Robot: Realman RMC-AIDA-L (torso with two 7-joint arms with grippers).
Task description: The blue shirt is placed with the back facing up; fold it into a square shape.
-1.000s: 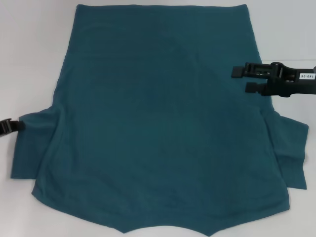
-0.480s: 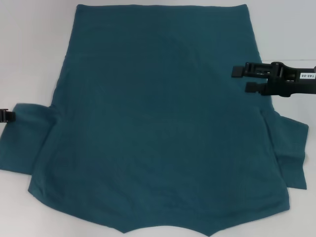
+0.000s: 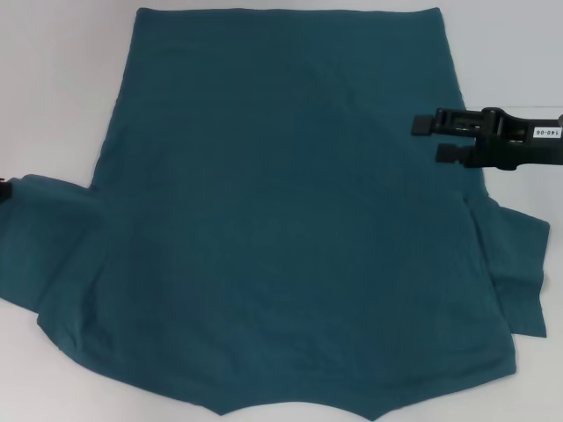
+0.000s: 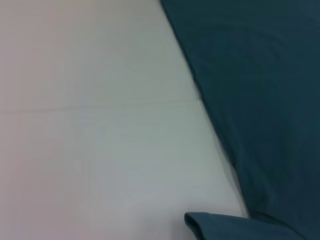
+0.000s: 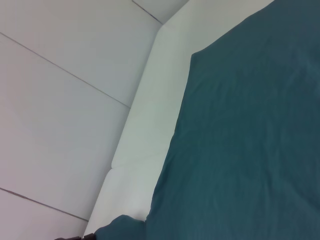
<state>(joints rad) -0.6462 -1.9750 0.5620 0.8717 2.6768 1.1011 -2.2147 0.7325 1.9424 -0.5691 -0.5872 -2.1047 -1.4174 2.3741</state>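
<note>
Blue shirt [image 3: 281, 220] is lying spread on the white tabletop [image 3: 53, 97], plain back up, hem toward the far edge and collar end nearest the robot. No lettering is showing, which fits the back-up placement the task asks for. The body is flat and largely smooth, a good base for folding.

Left sleeve [image 3: 44, 237] is being pulled out to the side by its raised outer end, clear of the body. Right sleeve [image 3: 519, 272] is lying bunched, with a crease running across it and its edge doubled; it is probably going to need straightening or tucking before a clean side fold.

Right end effector [image 3: 431, 139] is hovering over the shirt's right side edge, above the sleeve, fingers standing wide apart and gripping nothing. That placement is reading as a wait, or a line-up on the side seam.

Left end effector [image 3: 3, 189] is showing only as a dark sliver at the frame's left margin, at the left sleeve's outer end. Its fingers are closed on the sleeve's cloth. Its wrist camera is looking down on bare tabletop and the shirt's left edge.

Judging progress: no fold is made yet. Both sleeves and both sides are left to bring in.
</note>
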